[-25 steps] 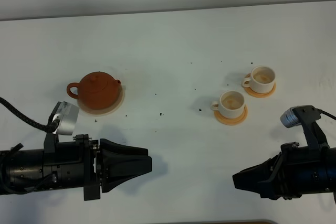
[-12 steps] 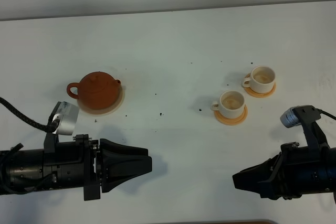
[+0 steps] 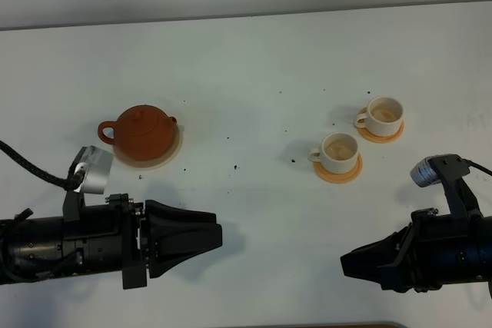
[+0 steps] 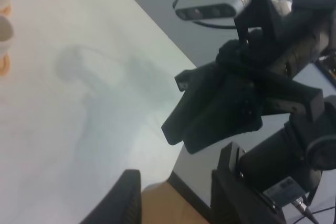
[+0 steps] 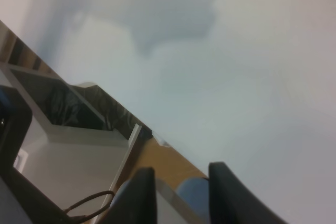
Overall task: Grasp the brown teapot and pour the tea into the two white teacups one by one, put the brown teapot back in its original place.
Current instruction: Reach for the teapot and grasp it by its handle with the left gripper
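Observation:
The brown teapot (image 3: 144, 131) sits upright on the cream saucer (image 3: 164, 157) at the left of the table. The two white teacups stand on orange coasters at the right: the near teacup (image 3: 339, 151) and the far teacup (image 3: 383, 114). Both hold a tan liquid. My left gripper (image 3: 218, 237) hangs well above the table near the front edge, in front of the teapot and apart from it, open and empty (image 4: 176, 203). My right gripper (image 3: 345, 264) hangs near the front right, in front of the teacups, open and empty (image 5: 181, 192). The teacups' edges show in the left wrist view (image 4: 4, 30).
Small dark specks dot the white table (image 3: 254, 74) between the teapot and the cups. The table's front edge runs just below both arms. The right arm (image 4: 236, 93) faces the left gripper across the gap between them.
The left arm has shifted very slightly. The teapot, cups and right arm have not moved.

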{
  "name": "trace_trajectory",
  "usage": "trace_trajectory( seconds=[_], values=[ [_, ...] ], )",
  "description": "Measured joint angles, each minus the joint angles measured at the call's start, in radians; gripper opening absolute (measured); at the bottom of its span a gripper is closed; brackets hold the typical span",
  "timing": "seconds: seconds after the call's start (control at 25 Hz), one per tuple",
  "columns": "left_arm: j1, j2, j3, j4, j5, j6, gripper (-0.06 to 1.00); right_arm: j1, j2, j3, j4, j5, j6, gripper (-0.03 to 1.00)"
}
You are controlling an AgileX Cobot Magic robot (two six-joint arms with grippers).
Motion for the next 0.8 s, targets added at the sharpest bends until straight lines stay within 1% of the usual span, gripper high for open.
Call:
trace_trajectory(
  seconds=[0.64,0.8],
  values=[
    [0.0,0.0,0.0,0.0,0.017,0.0,0.32,0.0,0.0,0.0,0.009,-0.02,0.0,0.24],
    [0.0,0.0,0.0,0.0,0.017,-0.001,0.32,0.0,0.0,0.0,0.009,-0.023,-0.016,0.24]
  ],
)
